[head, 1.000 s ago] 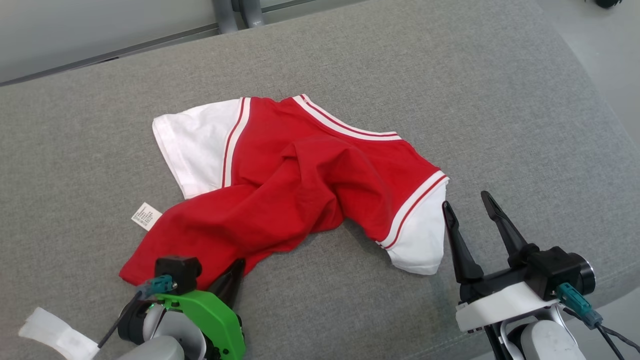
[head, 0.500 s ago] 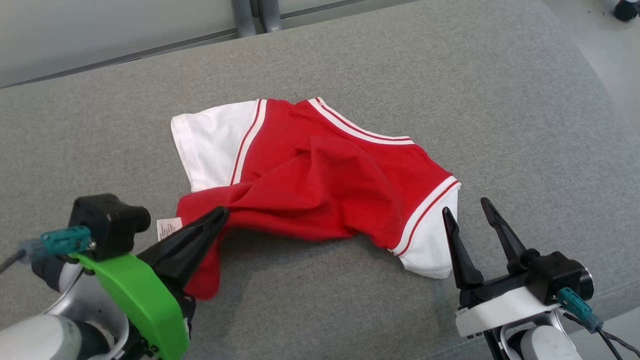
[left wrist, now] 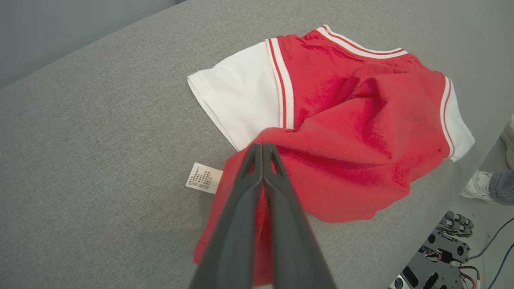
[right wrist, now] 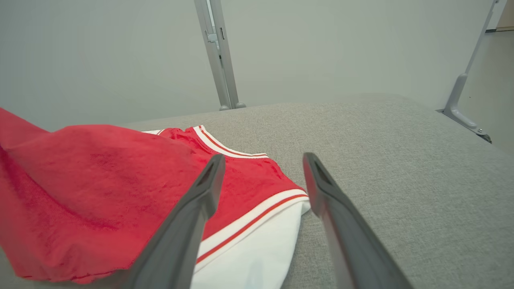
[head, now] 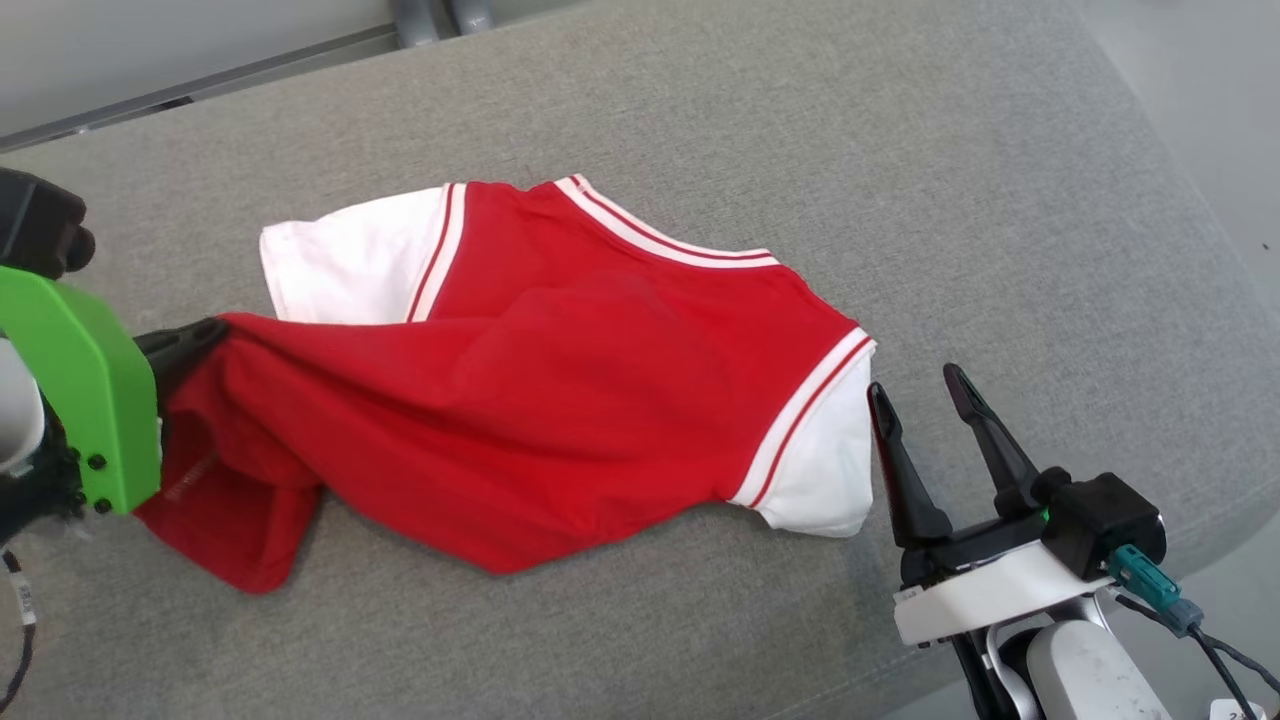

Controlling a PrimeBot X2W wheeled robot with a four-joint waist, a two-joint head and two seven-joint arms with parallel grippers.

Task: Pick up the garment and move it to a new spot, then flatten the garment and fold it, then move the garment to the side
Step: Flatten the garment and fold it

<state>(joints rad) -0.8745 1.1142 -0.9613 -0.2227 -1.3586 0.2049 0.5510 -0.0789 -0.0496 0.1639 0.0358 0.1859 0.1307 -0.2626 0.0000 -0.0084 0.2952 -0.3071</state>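
- left fingers (left wrist: 245, 200) pinched tight on the red garment (head: 560, 400), cloth stretching off from their tips
- right fingers (head: 900, 470) spread wide, holding nothing, white sleeve (head: 820, 480) just beside them

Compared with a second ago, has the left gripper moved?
Yes. Shut on the garment, the left gripper has swung leftward and away from the robot: once well below the upper-left white sleeve in the head view, it is now beside it.
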